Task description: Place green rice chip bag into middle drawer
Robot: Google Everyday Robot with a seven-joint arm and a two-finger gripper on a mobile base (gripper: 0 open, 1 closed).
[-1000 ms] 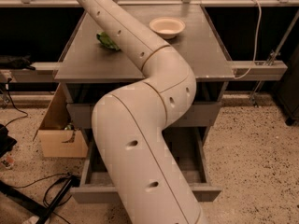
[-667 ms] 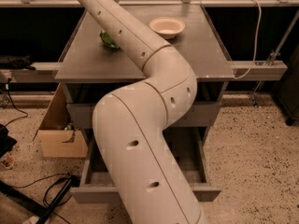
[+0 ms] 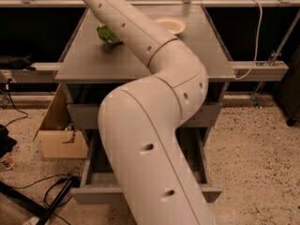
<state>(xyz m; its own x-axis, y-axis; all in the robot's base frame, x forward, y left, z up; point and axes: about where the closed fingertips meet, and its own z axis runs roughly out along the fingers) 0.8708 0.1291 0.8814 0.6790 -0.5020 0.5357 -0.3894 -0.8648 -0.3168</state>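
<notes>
The green rice chip bag (image 3: 107, 33) is held just above the grey cabinet top (image 3: 93, 60), at its far left, partly hidden behind my arm. The middle drawer (image 3: 96, 165) is pulled out wide below the top, its dark inside showing on both sides of my arm. My big white arm (image 3: 154, 125) rises from the bottom of the view, bends over the cabinet and leaves the picture at the top left. My gripper is at the green bag, hidden behind my arm.
A white bowl (image 3: 171, 25) stands on the cabinet top at the far middle. The closed upper drawer front (image 3: 84, 116) sits above the open drawer. A cardboard box (image 3: 58, 135) and cables (image 3: 51, 196) are on the floor at left. A white cable (image 3: 255, 27) hangs at right.
The upper part of my arm has shifted a little over the cabinet top. The green bag shows slightly farther back than before. The drawer and bowl have not moved.
</notes>
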